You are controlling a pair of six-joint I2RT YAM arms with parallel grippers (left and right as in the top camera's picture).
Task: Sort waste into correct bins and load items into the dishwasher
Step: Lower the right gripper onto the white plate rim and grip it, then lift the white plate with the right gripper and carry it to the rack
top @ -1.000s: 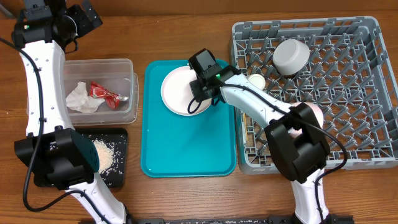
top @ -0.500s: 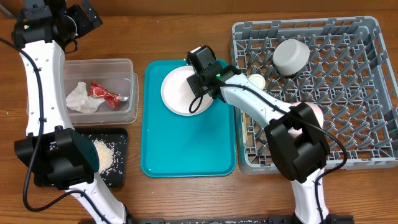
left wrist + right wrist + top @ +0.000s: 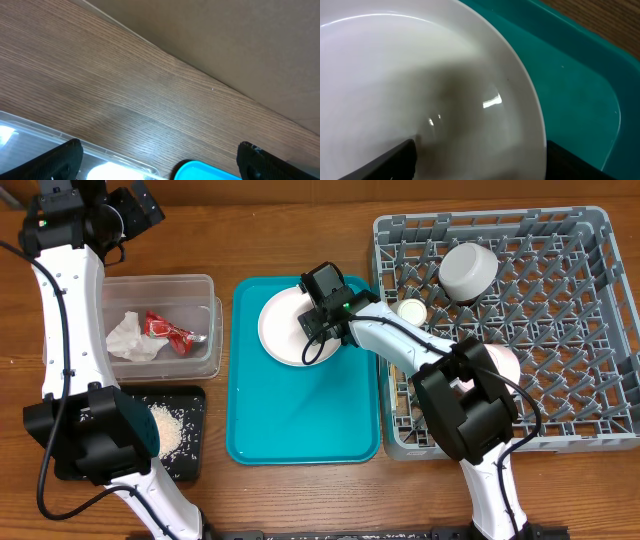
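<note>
Plainly, wooden table (image 3: 300,500); left jaws apart, right jaws apart straddling pale dish (image 3: 280,330).

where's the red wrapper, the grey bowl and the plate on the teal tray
red wrapper (image 3: 165,328), overhead view, its middle
grey bowl (image 3: 468,270), overhead view, its middle
plate (image 3: 280,330), overhead view, its bare left half

I work on a brown wooden table (image 3: 300,500), its grain running left to right. Beyond the table's far edge stands a plain tan surface (image 3: 240,40), softly lit, perhaps a wall.
</note>
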